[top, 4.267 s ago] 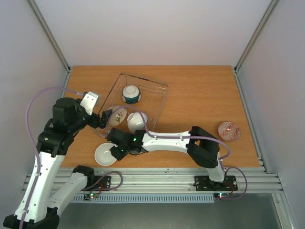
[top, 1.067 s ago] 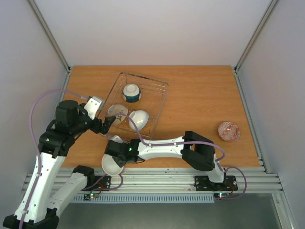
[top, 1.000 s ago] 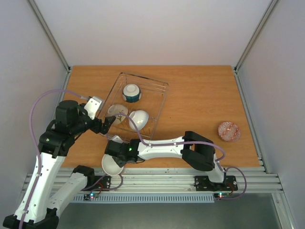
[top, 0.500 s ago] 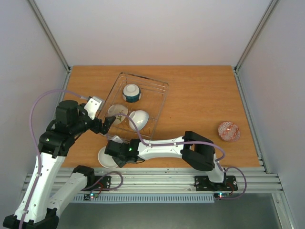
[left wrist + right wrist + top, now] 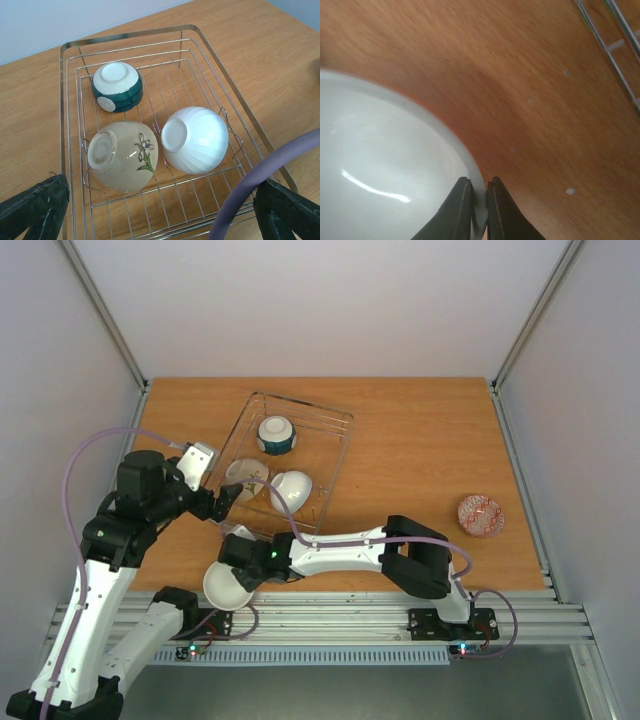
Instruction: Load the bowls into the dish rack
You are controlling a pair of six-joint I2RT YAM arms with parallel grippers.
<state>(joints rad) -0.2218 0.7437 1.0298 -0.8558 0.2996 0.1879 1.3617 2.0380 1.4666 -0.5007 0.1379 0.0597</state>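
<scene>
Half a second ago the plain white bowl (image 5: 226, 588) sat farther up the counter (image 5: 420, 440) and looked flatter from above; it now shows closer to the near edge, overlapping it in the top view, much as it did a second ago. The left arm and everything in the dish rack (image 5: 340, 455) have not shifted. The right pincer (image 5: 479, 200) is nearly closed, nipping the bowl's rim between its two dark fingers (image 5: 460, 205), one inside the glossy white hollow and the other outside over the wood. From above, the bowl hangs off the tip of the right pincer (image 5: 246, 575), on its left and near side. Whether the bowl's foot touches the counter cannot be told. The left pincer (image 5: 162, 200) stands spread wide and holds nothing, hovering just beside the rack's near-left rim (image 5: 125, 36). Three bowls lie in the rack, all bottom-up or tipped: a teal-banded bowl (image 5: 117, 86) toward the far side, and a sprig bowl (image 5: 125, 155) just beside a ribbed white bowl (image 5: 195, 140) on the near side. A red-patterned bowl (image 5: 480, 515) sits open-side up on the counter, well apart to the right.
</scene>
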